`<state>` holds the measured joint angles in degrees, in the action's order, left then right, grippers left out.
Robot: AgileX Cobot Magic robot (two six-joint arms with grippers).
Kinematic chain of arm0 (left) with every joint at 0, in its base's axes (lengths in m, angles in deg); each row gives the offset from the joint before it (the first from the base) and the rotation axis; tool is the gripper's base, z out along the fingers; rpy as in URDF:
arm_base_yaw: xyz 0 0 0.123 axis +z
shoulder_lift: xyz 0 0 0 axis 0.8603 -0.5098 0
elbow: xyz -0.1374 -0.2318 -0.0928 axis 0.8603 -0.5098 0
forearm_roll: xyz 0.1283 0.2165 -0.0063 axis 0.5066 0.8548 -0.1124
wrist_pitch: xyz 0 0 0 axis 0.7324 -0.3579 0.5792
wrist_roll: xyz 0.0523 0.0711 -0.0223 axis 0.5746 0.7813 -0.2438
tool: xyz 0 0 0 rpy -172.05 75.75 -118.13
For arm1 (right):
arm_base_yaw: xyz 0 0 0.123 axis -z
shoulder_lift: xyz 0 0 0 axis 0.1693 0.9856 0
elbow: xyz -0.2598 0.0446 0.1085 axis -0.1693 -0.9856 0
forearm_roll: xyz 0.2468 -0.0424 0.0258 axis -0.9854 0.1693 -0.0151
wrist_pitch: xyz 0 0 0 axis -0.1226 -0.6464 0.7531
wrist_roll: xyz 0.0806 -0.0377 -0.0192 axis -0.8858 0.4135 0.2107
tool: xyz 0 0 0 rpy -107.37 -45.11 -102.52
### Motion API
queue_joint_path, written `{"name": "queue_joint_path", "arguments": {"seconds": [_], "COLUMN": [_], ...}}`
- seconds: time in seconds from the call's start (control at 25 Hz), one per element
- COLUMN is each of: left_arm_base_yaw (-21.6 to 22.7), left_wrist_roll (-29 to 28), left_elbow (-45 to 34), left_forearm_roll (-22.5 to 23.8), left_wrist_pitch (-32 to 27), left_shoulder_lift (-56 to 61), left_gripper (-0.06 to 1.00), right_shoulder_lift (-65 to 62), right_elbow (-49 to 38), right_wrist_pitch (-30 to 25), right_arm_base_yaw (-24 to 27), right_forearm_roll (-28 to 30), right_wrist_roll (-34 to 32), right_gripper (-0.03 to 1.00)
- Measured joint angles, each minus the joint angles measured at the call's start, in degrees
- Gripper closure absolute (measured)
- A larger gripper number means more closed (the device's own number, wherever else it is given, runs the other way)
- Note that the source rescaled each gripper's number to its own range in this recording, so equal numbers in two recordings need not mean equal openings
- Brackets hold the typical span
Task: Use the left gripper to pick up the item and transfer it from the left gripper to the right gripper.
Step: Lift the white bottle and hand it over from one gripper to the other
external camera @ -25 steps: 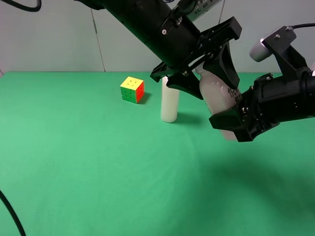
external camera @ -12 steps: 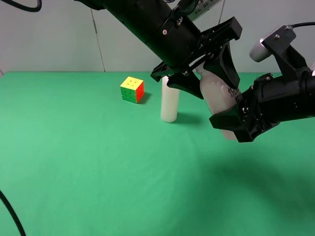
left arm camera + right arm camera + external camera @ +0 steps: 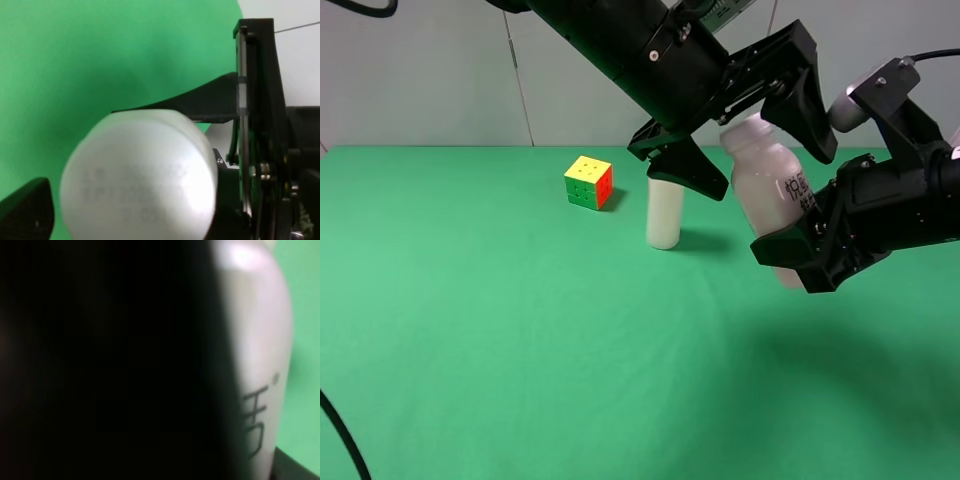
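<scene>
At the front left corner of the bench (image 3: 520, 350) a black cable (image 3: 342, 440) is cut off by the frame. Its ends are out of sight.

Over the right side of the bench, off the surface, the right gripper (image 3: 798, 256) is clamped on the lower part of the bottle (image 3: 767, 180). The bottle's base shows below the jaws, and the arm behind them runs out past the right edge of the picture. The bottle leans, cap end up and tipped toward the bench's left. A block of its dark print shows above the jaws, in Chinese characters.

The right wrist view is mostly black, filled by something too close to make out. Only a band of the white bottle (image 3: 255, 340) shows, with part of one dark character and a sliver of green beside it.

The left gripper (image 3: 770, 168) stands wide open – one jaw on each side of the bottle's cap end. Green shows between the near jaw and the bottle, so that jaw is clear of it. Whether the far jaw touches the shoulder I cannot tell. In the left wrist view the bottle's rounded white end (image 3: 140, 175) fills the lower middle, blurred, with faint embossed marks that cannot be read. One finger (image 3: 200, 102) passes behind it, and the other finger shows only as a dark corner.

Farther back, near the middle of the bench, the candle (image 3: 664, 215) stands upright – its top is hidden by the left gripper's near jaw. The cube (image 3: 588, 182) sits left of it, near the back edge.
</scene>
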<state>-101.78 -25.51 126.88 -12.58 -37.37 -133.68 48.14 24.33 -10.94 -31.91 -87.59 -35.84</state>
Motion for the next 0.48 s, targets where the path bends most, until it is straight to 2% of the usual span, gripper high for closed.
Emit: {"name": "queue_joint_path", "arguments": {"seconds": [0.24, 0.48], "left_arm_base_yaw": [0.0, 1.2], "left_wrist_roll": [0.1, 0.2], "left_elbow": [0.0, 0.0], "left_forearm_roll": [0.1, 1.0], "left_wrist_pitch": [-0.4, -4.7], "left_shoulder_lift": [0.0, 0.6], "left_gripper": [-0.04, -0.05], "right_shoulder_lift": [0.0, 0.0], "right_elbow": [0.0, 0.0], "right_wrist_pitch": [0.0, 0.0], "right_arm_base_yaw": [0.0, 0.0], "right_forearm_roll": [0.0, 0.0], "right_wrist_roll": [0.0, 0.0], "right_gripper": [0.96, 0.96]}}
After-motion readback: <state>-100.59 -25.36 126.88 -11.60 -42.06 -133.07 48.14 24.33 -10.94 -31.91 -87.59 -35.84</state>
